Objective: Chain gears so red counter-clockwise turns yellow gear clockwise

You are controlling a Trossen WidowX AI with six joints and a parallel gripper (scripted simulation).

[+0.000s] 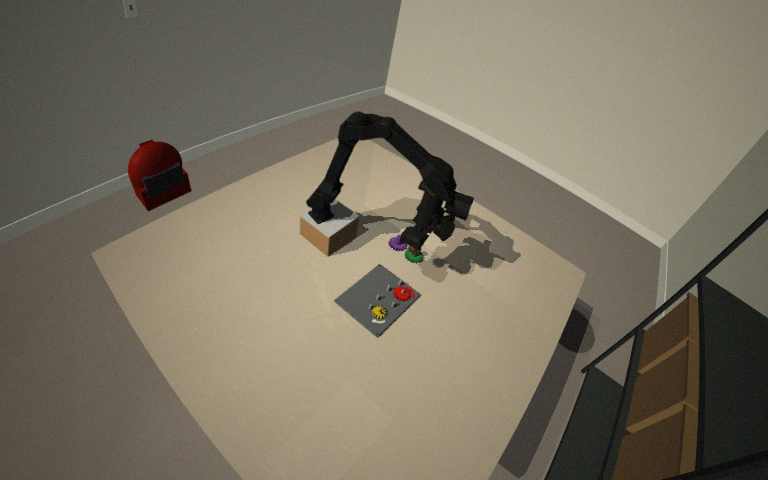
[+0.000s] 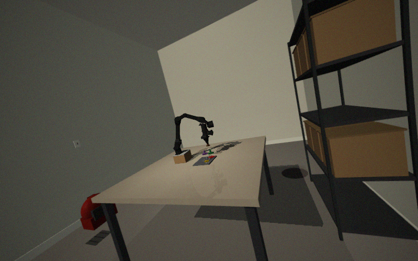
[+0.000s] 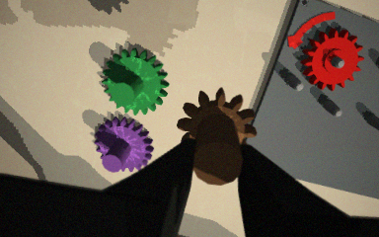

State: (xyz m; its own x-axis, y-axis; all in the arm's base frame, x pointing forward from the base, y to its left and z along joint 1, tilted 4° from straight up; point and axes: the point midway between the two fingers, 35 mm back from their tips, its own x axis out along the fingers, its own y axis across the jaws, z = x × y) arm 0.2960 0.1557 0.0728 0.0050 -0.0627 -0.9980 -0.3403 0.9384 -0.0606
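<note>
My gripper (image 1: 414, 245) (image 2: 207, 143) (image 3: 216, 150) is shut on the handle of a brown gear (image 1: 415, 250) (image 2: 208, 145) (image 3: 216, 168), held above the table beside the board's edge. A green gear (image 1: 414, 258) (image 2: 210, 152) (image 3: 143, 81) and a purple gear (image 1: 397, 244) (image 2: 204, 153) (image 3: 130, 143) stand on the table, handles up. The grey board (image 1: 359, 298) (image 2: 200, 163) (image 3: 296, 158) bears a red gear (image 1: 400, 294) (image 2: 211, 156) (image 3: 345, 74) and a yellow gear (image 1: 378, 313) (image 2: 206, 161) on pegs. Several short pegs are bare; two are a near peg (image 3: 299, 87) and another peg (image 3: 338, 113).
The arm's base block (image 1: 327, 234) (image 2: 182, 157) stands on the table (image 1: 271, 339) (image 2: 184, 184), left of the loose gears. A red arrow (image 3: 312, 26) lies beside the red gear and a white arrow (image 1: 378, 321) beside the yellow one. A shelf rack (image 2: 320, 119) stands beyond the table.
</note>
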